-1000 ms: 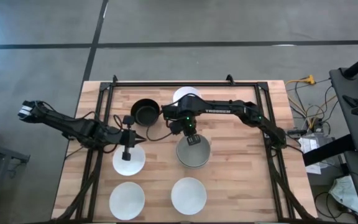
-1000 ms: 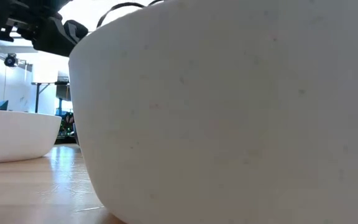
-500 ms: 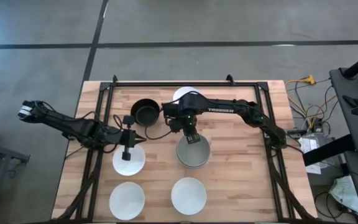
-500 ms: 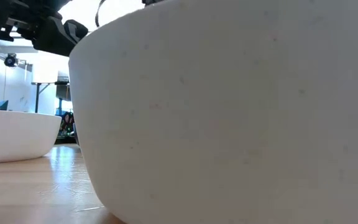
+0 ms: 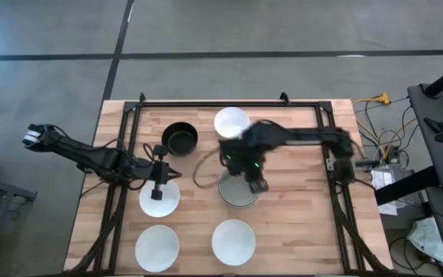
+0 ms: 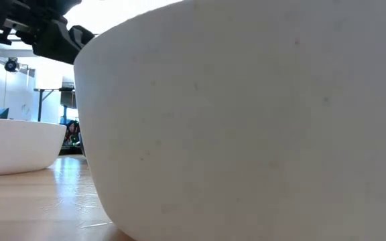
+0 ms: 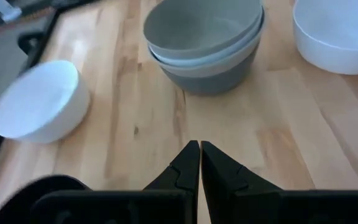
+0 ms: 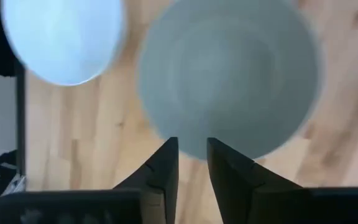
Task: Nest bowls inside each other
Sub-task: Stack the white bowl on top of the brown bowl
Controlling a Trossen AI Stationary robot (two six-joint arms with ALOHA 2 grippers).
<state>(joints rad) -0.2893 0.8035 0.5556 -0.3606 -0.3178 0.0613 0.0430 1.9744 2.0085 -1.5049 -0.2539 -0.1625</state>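
A stack of grey bowls stands mid-table; the left wrist view shows three nested. Around it each rest on their bases: a black bowl, a white bowl at the far side, and three white bowls nearer. My right gripper hovers over the grey stack, blurred, with its fingers a little apart and nothing between them. My left gripper is shut and waits above a white bowl.
A black metal frame borders the wooden table on its left, far and right sides. Cables lie off the right edge. In the low view a near white bowl fills most of the picture, with another to its left.
My right arm has swung fast toward the table's right and a little nearer. Its gripper has moved from the grey stack's far rim across the stack. The bowls have stayed where they were.
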